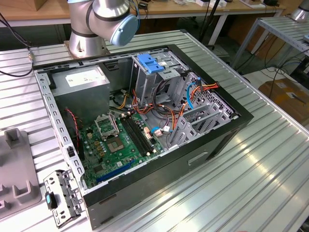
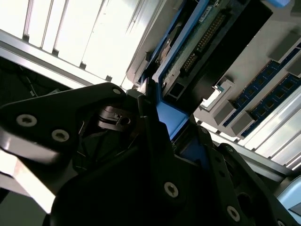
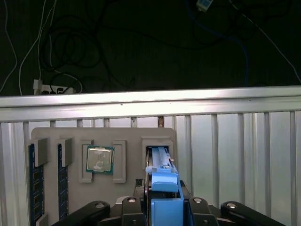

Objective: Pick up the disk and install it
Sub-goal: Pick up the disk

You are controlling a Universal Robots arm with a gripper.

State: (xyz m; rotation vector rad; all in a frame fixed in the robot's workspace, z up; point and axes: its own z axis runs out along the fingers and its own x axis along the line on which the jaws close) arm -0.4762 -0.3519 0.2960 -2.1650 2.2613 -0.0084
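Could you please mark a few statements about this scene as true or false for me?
1. The gripper is closed on the disk. True.
2. A processor lies in the grey tray. True.
3. The computer case is closed. False: it is open, with the motherboard showing.
4. The tray holds no memory sticks. False: memory sticks stand in it.

The gripper (image 3: 165,207) has both fingers (image 3: 133,204) clamped against the disk (image 3: 162,179) between them.

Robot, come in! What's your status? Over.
Gripper jaws shut on the disk. Disk on edge at grey tray slot. Chip beside it, apart.
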